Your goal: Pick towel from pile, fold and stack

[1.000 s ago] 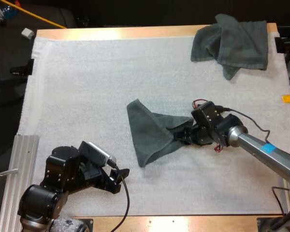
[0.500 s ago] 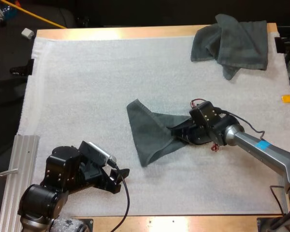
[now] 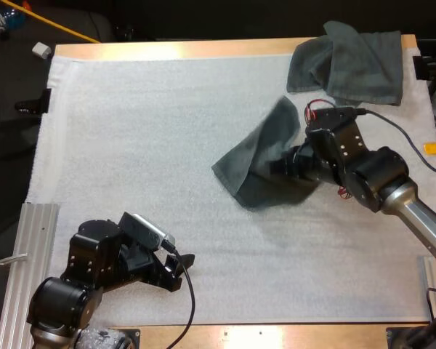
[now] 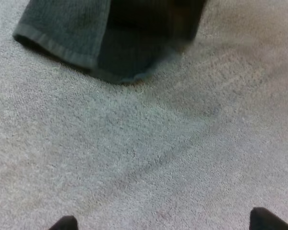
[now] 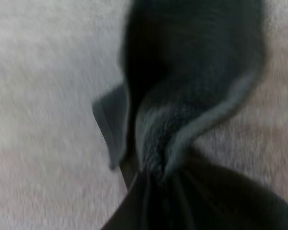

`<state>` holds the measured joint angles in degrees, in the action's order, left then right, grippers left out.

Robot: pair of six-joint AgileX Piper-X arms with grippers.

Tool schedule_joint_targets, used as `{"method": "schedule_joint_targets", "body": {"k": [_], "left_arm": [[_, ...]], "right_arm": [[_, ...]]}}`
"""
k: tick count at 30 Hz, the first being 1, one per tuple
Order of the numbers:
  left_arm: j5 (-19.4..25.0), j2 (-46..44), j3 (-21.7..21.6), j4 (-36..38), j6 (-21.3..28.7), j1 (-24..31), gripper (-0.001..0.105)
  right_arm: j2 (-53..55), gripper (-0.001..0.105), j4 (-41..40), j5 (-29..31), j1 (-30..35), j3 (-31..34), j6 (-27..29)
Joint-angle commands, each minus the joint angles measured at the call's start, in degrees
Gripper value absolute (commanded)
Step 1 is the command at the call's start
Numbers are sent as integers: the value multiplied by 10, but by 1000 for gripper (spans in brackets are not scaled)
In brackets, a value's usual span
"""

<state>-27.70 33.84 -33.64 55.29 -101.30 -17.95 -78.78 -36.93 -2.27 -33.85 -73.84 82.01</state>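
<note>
One towel [image 3: 256, 166] is pinched, apparently lifted, in the right tool [image 3: 285, 166]; the left tool [image 3: 179, 266] is spread. Laying it flat is called for next.

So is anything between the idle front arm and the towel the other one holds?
Nothing visible. Only bare white mat lies between the open left gripper and the towel in the right gripper; the towel pile sits at the far corner.

Even light thru-out, soft shadows
</note>
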Motion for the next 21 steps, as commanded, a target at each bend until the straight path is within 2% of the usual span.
{"method": "schedule_joint_targets", "body": {"k": [1, 4, 6, 8, 14, 18, 21], "left_arm": [[-4, 1, -3, 0, -2, -3, 68], [-5, 1, -3, 1, -2, -3, 68], [-5, 2, -3, 0, -2, -3, 68], [-5, 1, -3, -2, -3, -3, 68], [-4, 0, -3, -3, -2, -3, 68], [-4, 2, -3, -4, -2, -3, 68], [-3, 1, -3, 0, -1, -3, 68]], "right_arm": [[12, 0, 0, 2, 1, -16, 8], [28, 0, 20, -1, -8, -85, 10], [30, 0, 16, -4, -21, -90, 14], [27, 0, -21, -9, -65, -85, 17], [-18, 0, -100, 1, -120, -46, 21], [-65, 0, -100, -15, -145, -26, 19], [-47, 0, -61, -21, -138, -35, 10]]}}
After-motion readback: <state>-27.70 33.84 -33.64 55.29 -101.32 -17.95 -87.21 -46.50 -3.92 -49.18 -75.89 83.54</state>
